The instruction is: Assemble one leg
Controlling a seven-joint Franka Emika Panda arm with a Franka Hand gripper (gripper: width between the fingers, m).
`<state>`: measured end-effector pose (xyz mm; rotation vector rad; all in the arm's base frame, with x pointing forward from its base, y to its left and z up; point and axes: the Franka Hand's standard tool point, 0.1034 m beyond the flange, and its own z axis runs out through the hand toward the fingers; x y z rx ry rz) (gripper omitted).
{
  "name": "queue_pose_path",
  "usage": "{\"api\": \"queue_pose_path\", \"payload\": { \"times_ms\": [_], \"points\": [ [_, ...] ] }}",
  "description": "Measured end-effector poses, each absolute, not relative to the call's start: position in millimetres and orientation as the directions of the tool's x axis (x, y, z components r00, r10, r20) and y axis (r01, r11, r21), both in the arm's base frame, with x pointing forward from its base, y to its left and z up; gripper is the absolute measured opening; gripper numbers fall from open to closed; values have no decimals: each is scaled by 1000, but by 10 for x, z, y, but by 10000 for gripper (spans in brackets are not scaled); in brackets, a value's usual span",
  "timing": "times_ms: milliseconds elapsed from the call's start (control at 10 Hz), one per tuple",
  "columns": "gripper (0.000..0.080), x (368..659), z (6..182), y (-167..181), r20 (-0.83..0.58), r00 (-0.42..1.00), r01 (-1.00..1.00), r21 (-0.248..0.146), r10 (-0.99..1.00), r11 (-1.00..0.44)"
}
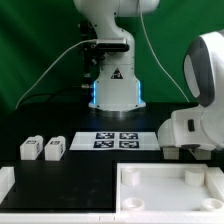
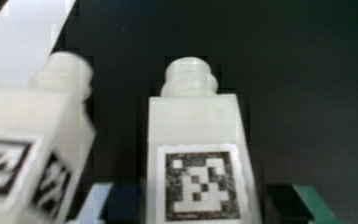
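In the wrist view a white leg (image 2: 197,140) with a black-and-white tag on its face lies between my fingers, peg end pointing away. My gripper (image 2: 202,208) is closed on its near end, with the dark fingertips against the leg's sides. A second leg (image 2: 43,130) lies close beside it. In the exterior view my gripper (image 1: 184,152) is low over the table at the exterior view's right, and hides those two legs. Two more legs (image 1: 30,148) (image 1: 53,148) stand at the exterior view's left.
The marker board (image 1: 118,140) lies mid-table before the robot base. The large white tray-shaped piece (image 1: 165,185) sits at the front, just ahead of my gripper. A white part's edge (image 1: 5,182) shows at the front left. A white edge (image 2: 16,30) lies beyond the legs in the wrist view.
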<state>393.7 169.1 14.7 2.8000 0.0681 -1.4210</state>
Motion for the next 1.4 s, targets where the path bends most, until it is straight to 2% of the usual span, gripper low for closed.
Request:
{"api": "queue_pose_path", "payload": {
  "times_ms": [300,400,600,800,900,1100,1200,1300,1400],
  "points": [
    [291,4508,794,1493,-695,702,133,-88,157,-987],
    [291,4749,971,1459,-589,790,147,-84,168,-986],
    [292,4927,1426,1268,-426,892,114,-106,149,-988],
    [292,5064,1654,1110,-262,958,93,-112,119,-989],
    [292,5140,1630,1121,-132,985,97,-104,111,-990],
    [292,5160,1585,1078,37,995,100,-91,97,-991],
    [292,5337,1341,1022,187,979,102,-88,84,-991],
    [292,5540,1254,968,276,956,119,-75,94,-990],
    [292,5766,1340,961,409,908,131,-60,95,-990]
  ]
}}
